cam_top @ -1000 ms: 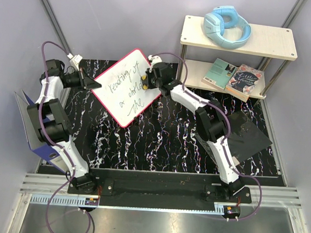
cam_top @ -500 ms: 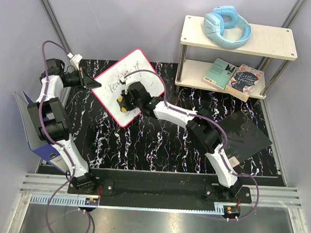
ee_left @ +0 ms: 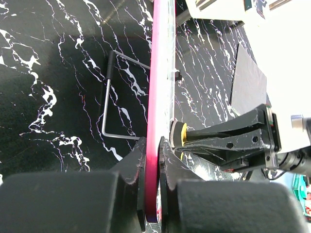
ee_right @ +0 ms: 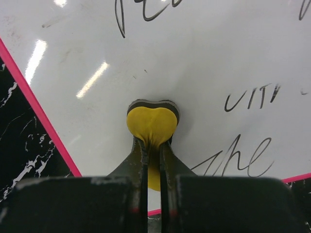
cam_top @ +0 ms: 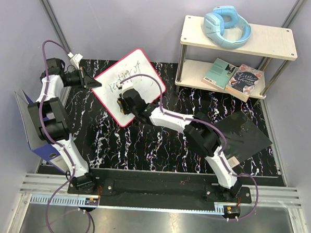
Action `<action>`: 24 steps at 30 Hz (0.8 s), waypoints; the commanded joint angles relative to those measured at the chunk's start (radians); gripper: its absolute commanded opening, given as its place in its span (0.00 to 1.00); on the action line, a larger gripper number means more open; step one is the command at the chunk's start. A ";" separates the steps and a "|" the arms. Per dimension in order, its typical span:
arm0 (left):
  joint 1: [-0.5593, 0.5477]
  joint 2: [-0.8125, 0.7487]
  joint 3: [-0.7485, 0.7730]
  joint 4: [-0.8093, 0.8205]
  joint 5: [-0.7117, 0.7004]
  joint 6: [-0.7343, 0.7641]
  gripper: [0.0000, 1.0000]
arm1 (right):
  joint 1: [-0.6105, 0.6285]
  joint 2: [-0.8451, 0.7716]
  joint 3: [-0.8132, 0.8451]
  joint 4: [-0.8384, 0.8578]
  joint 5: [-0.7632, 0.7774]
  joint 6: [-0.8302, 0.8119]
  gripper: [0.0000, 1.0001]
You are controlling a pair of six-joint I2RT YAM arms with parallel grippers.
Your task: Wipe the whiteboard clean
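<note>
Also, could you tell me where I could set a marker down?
The marble mat is bare in the near middle, between the whiteboard and the black pad. The top shelf is free beside the headphones. Books crowd the lower shelf.

Top view: the right gripper (cam_top: 126, 103) covers the middle of the whiteboard (cam_top: 142, 71) near the desk's far left corner. Writing under it is hidden, the rest too small to read.

Left wrist view: the board is edge-on, its face unseen and far end cut off at the top. The wire stand (ee_left: 109, 97) runs partly behind it.

Right wrist view: the lower part of the eraser (ee_right: 151, 124) is hidden between the jaws. The board is cut off at top and right, words broken.

Left edge: the folder (cam_top: 26, 115) is mostly behind the left arm. Right edge: the black pad (cam_top: 248, 134) is partly under the right arm. Far right corner: the books' (cam_top: 245, 82) titles are illegible.
</note>
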 commanded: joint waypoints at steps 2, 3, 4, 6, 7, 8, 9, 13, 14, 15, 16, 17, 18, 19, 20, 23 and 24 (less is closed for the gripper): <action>-0.010 0.010 0.034 0.089 -0.242 0.177 0.00 | -0.027 -0.026 0.011 -0.018 0.237 -0.020 0.00; -0.009 0.008 0.034 0.086 -0.242 0.183 0.00 | -0.049 -0.027 0.019 -0.024 0.232 -0.009 0.00; -0.009 0.010 0.034 0.084 -0.247 0.188 0.00 | -0.066 -0.032 0.022 -0.028 0.225 0.001 0.00; -0.009 0.010 0.034 0.075 -0.248 0.196 0.00 | -0.114 -0.041 0.027 -0.028 0.212 0.027 0.00; -0.009 0.008 0.034 0.072 -0.250 0.200 0.00 | -0.131 -0.043 0.028 -0.028 0.192 0.034 0.00; -0.009 0.008 0.035 0.069 -0.253 0.206 0.00 | -0.148 -0.044 0.033 -0.028 0.179 0.047 0.00; -0.009 0.008 0.034 0.064 -0.253 0.209 0.00 | -0.191 -0.041 0.036 -0.028 0.147 0.057 0.00; -0.009 0.008 0.035 0.055 -0.256 0.222 0.00 | -0.280 0.009 0.092 -0.065 0.056 0.084 0.00; -0.009 0.007 0.035 0.051 -0.258 0.225 0.00 | -0.291 0.022 0.135 -0.074 0.041 0.080 0.00; -0.009 0.008 0.035 0.049 -0.259 0.225 0.00 | -0.299 0.036 0.157 -0.097 0.024 0.074 0.00; -0.009 0.007 0.035 0.048 -0.258 0.225 0.00 | -0.305 0.058 0.177 -0.108 0.010 0.057 0.00; -0.010 0.004 0.035 0.046 -0.259 0.226 0.00 | -0.305 0.066 0.207 -0.116 -0.013 0.046 0.00; -0.010 0.004 0.035 0.043 -0.258 0.228 0.00 | -0.303 0.069 0.212 -0.122 -0.079 0.037 0.00; -0.009 0.001 0.034 0.041 -0.258 0.229 0.00 | -0.305 0.066 0.215 -0.120 -0.114 0.049 0.00; -0.009 0.001 0.035 0.040 -0.256 0.229 0.00 | -0.300 0.069 0.215 -0.117 -0.174 0.055 0.00; -0.009 -0.001 0.037 0.037 -0.258 0.228 0.00 | -0.271 0.060 0.197 -0.119 -0.207 0.063 0.00; -0.009 -0.001 0.038 0.037 -0.256 0.226 0.00 | -0.262 0.056 0.191 -0.116 -0.231 0.052 0.00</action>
